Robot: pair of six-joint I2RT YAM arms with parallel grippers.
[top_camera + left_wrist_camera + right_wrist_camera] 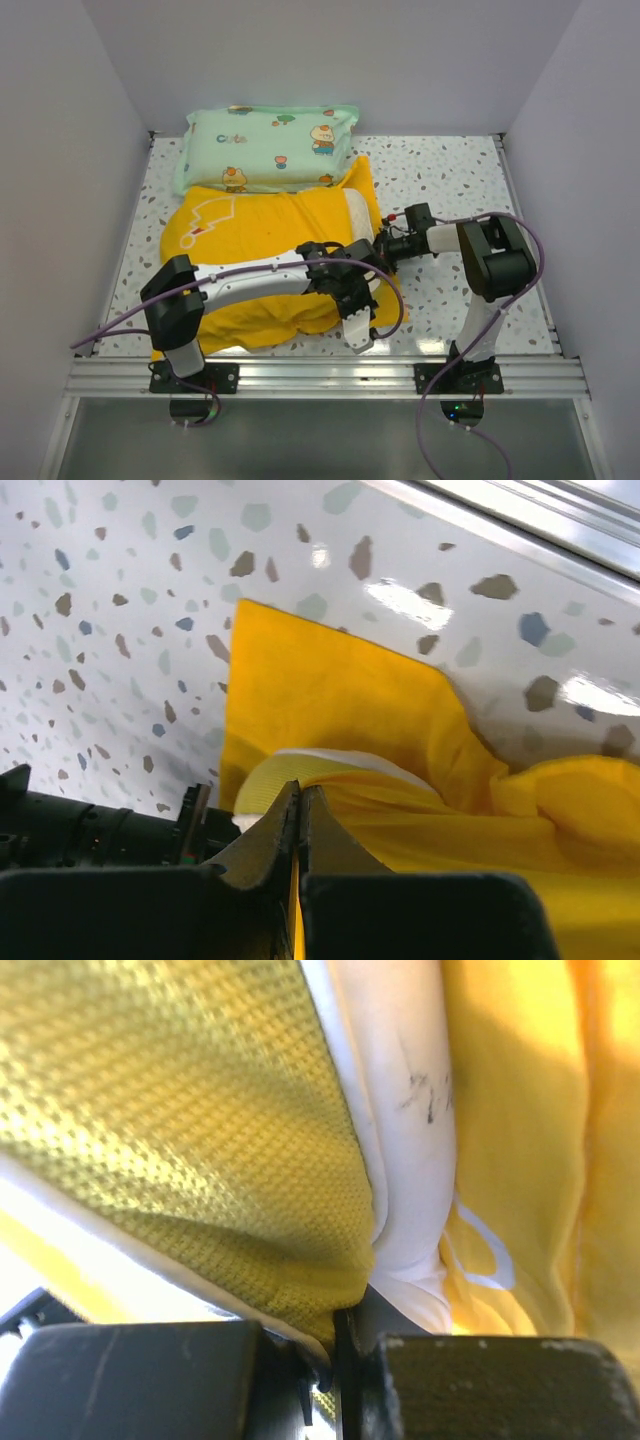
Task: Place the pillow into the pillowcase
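Pinching a thin fold of the pillowcase (330,690) with the left gripper (300,792), closed tight on the cloth at the near lip of the opening. Judged to be an anchoring hold, to stop the mouth sliding during stuffing from the other side.

Just beyond those fingertips: a pale rounded corner of the pillow (290,770) poking out of the yellow fabric. Ahead of it, a flat flap of case spread on the speckled table (100,630).

Clamped likewise with the right gripper (345,1310): drawn narrow onto the pillow's edge, at the yellow mesh band and white seam. Probably gripped there to steer that end inward without snagging the case.

From overhead: both end effectors meeting at the open end, the right one just past the left and against the exposed white strip. Most of the pillow body already swallowed, stretching away to the left of the grippers under yellow cover with thin white line marks.

Estimated progress: late, last stretch of insertion. Next move likely calls for drawing the lip over the remaining end. Risks: cloth slipping from so thin a pinch, corner bunching at the mouth.

Farthest back, well apart from both grippers: mint-green pillow (270,145) along the far edge of the case. Not part of the job.
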